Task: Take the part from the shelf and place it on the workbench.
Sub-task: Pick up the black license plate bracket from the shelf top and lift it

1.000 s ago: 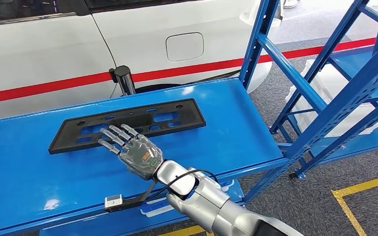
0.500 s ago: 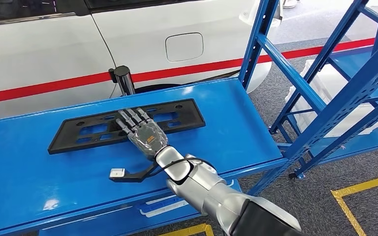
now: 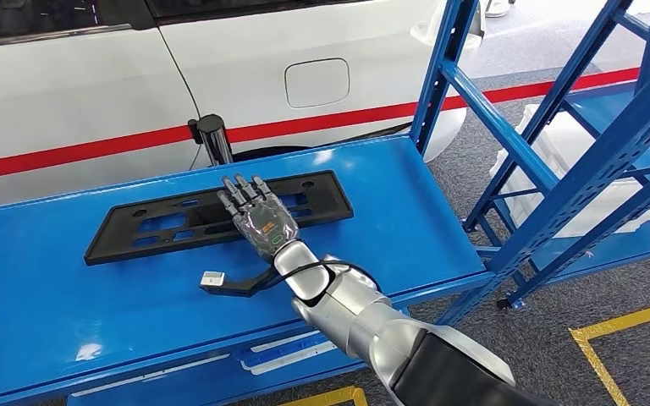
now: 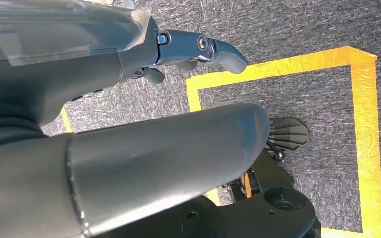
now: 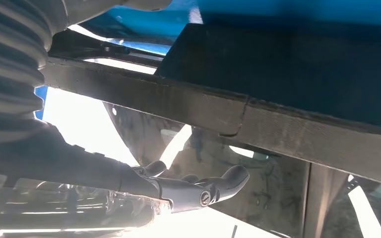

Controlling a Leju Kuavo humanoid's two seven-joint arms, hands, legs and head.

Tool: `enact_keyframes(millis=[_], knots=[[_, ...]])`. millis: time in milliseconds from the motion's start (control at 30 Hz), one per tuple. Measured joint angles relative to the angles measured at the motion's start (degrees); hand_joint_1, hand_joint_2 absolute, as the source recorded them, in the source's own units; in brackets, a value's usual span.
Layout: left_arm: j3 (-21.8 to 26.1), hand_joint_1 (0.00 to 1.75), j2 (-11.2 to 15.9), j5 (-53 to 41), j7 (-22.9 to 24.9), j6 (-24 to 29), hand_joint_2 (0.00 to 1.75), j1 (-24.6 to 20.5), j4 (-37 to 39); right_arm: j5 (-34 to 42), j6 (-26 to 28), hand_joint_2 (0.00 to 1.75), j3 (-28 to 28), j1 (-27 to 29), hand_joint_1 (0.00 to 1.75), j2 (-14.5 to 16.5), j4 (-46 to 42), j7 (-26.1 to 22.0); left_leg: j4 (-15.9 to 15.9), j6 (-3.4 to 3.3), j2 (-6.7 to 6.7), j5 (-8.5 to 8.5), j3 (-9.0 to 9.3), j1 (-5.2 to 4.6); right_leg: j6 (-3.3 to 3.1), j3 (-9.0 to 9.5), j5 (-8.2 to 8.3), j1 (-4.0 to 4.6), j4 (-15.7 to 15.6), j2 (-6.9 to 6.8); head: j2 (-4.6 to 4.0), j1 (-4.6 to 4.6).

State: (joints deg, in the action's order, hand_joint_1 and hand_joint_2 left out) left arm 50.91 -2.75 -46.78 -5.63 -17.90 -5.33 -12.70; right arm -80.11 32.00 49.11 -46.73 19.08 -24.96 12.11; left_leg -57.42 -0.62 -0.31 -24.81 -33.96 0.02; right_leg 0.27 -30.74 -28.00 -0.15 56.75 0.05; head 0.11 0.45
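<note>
The part [image 3: 220, 216], a long flat black plate frame with cut-out slots, lies flat on the blue shelf [image 3: 42, 288], its long side running roughly parallel to the shelf's far edge, so it rests stably and is still to be grasped. The right hand [image 3: 258, 218] lies over the part's middle, palm down and fingers stretched out straight and apart, gripping nothing; whether the fingertips actually touch the part is hard to tell from above. The left hand [image 4: 198, 49] hangs low over the grey floor [image 4: 287, 29] with its yellow tape [image 4: 367, 124]; it is open and holds nothing. Bare shelf lies on all sides of the part, widest toward the robot. The blue shelf post [image 3: 444, 72] stands just beyond the shelf's right end, and a white car [image 3: 220, 59] is close behind.
</note>
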Motion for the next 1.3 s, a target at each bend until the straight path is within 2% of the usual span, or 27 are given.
enact_keyframes(millis=[233, 367, 400, 500, 533, 567, 633, 767, 967, 1300], knots=[[0.0, 0.00, 0.1, -0.1, -0.2, 0.0, 0.00, -0.1, 0.0, -4.2, -7.0, 1.75, -0.1, -1.8, 0.00, 0.2, 1.4, 4.9, 0.0, 0.05, 0.01, -0.04, 0.19, 0.00, -0.01, 0.09, -0.02, 0.01, 0.0, 0.01, 0.00, 0.00], [0.0, 0.00, 0.1, -0.2, -0.4, 0.0, 0.00, -0.2, 0.0, -4.9, -9.6, 1.75, -0.2, -2.5, 0.04, 0.3, 1.7, 5.0, 0.0, 0.05, 0.00, -0.04, 0.27, 0.00, -0.01, 0.18, -0.03, 0.02, 0.0, 0.00, 0.00, 0.01], [0.0, 0.00, 0.2, -0.3, -0.4, 0.0, 0.00, -0.2, 0.0, -4.9, -9.7, 1.75, -0.3, -2.5, 0.17, 0.3, 1.7, 4.5, 0.0, 0.05, 0.00, -0.04, 0.29, 0.00, -0.01, 0.20, -0.03, 0.03, 0.0, 0.00, 0.00, 0.01], [0.0, 0.00, 0.2, -0.6, -0.4, 0.0, 0.00, -0.2, 0.0, -5.1, -9.6, 1.75, -0.7, -2.4, 1.18, 0.4, 1.7, 2.7, 0.0, 0.05, 0.00, -0.04, 0.32, 0.00, -0.01, 0.23, -0.03, 0.03, 0.0, 0.00, 0.00, 0.01], [0.0, 0.00, 0.3, -0.7, -0.4, 0.0, 0.00, -0.2, 0.0, -5.2, -9.5, 1.75, -0.8, -2.3, 1.43, 0.4, 1.7, 2.3, 0.0, 0.05, 0.01, -0.04, 0.32, 0.00, -0.01, 0.24, -0.03, 0.03, 0.0, 0.01, 0.00, 0.01], [0.0, 0.00, 0.3, -0.9, -0.5, 0.0, 0.00, -0.2, 0.0, -5.3, -9.4, 1.75, -0.9, -2.2, 1.49, 0.4, 1.7, 2.1, 0.0, 0.05, 0.02, -0.04, 0.32, 0.00, -0.01, 0.24, -0.02, 0.03, 0.0, 0.01, 0.00, 0.01], [0.0, 0.00, 0.3, -1.1, -0.7, 0.0, 0.00, -0.2, 0.0, -5.6, -9.1, 1.75, -1.2, -1.7, 1.55, 0.4, 1.7, 1.8, 0.0, 0.05, 0.04, -0.05, 0.32, 0.00, -0.01, 0.24, -0.02, 0.02, 0.0, 0.02, 0.00, 0.00], [0.0, 0.00, 0.3, -1.3, -0.9, 0.0, 0.00, -0.2, 0.0, -5.6, -8.4, 1.75, -1.5, -0.9, 1.55, 0.4, 1.7, 1.4, 0.0, 0.05, 0.05, -0.05, 0.31, 0.00, -0.01, 0.26, -0.02, 0.02, 0.0, 0.02, 0.00, 0.01], [0.0, 0.00, 0.2, -2.1, -1.4, 0.0, 0.00, 0.0, 0.0, -5.6, -6.5, 1.75, -2.0, 0.0, 1.72, 0.1, 1.7, 0.8, 0.0, 0.08, 0.04, -0.06, 0.30, 0.01, -0.01, 0.32, -0.03, 0.04, 0.0, 0.02, 0.00, -0.01], [0.0, 0.00, -0.1, -2.4, -1.8, 0.0, 0.00, 0.1, 0.0, -5.5, -5.1, 1.75, -3.0, 1.2, 1.73, -0.3, 1.6, 0.9, 0.0, 0.10, 0.02, -0.09, 0.31, 0.00, 0.00, 0.22, -0.08, 0.05, 0.0, 0.02, 0.00, 0.01]])
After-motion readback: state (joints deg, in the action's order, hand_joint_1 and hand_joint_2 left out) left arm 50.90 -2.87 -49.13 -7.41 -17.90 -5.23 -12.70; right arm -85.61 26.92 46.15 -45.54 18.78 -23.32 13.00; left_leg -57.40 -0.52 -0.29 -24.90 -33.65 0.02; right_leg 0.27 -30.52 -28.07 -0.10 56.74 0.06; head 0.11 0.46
